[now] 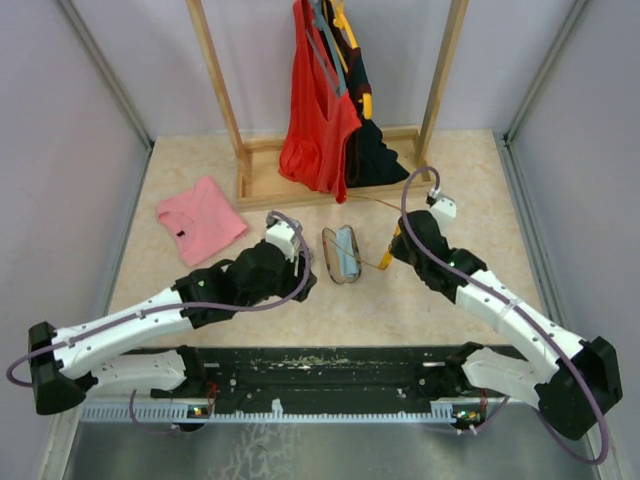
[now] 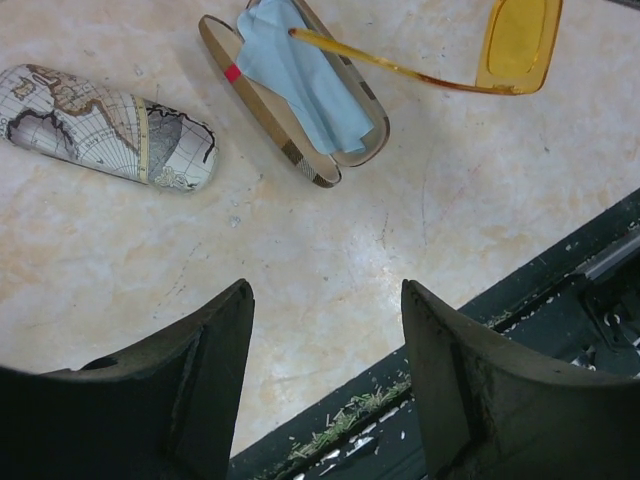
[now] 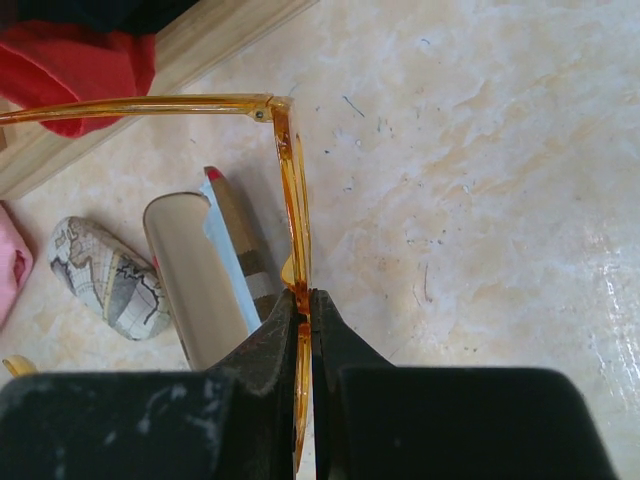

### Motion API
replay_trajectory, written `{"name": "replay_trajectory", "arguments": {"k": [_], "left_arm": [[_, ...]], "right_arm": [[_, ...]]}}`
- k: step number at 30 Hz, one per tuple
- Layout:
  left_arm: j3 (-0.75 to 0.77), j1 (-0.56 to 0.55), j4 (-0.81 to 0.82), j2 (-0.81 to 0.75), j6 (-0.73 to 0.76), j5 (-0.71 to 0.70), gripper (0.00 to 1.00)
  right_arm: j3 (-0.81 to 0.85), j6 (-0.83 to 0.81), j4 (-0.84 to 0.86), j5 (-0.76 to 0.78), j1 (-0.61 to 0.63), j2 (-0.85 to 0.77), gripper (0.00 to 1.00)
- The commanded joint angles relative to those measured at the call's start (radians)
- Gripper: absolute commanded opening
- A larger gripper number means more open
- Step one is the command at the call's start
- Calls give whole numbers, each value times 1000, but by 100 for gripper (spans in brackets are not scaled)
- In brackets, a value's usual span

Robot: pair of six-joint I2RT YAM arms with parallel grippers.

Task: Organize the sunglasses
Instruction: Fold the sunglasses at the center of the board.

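The sunglasses have a thin see-through orange frame and yellow lenses. My right gripper is shut on the front of the frame, holding it edge-on above the table with one arm sticking out to the left. Just left of it lies an open brown case with a red stripe and a light blue cloth inside. My left gripper is open and empty, hovering over bare table near the front edge, below the case.
A shut case printed with a map lies left of the open one. A folded pink garment sits at the back left. A wooden rack with a red top stands behind. The black base rail runs along the near edge.
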Motion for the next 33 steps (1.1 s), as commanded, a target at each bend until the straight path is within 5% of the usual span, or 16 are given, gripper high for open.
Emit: {"name": "replay_trajectory", "arguments": {"k": [1, 19, 33], "left_arm": [[-33, -22, 89, 59, -48, -85, 66], [149, -21, 196, 343, 28, -163, 67], [231, 1, 205, 428, 93, -206, 67]], "right_arm": [[67, -9, 71, -30, -23, -56, 0], [97, -81, 36, -174, -14, -94, 0], [155, -108, -1, -151, 163, -44, 0]]}}
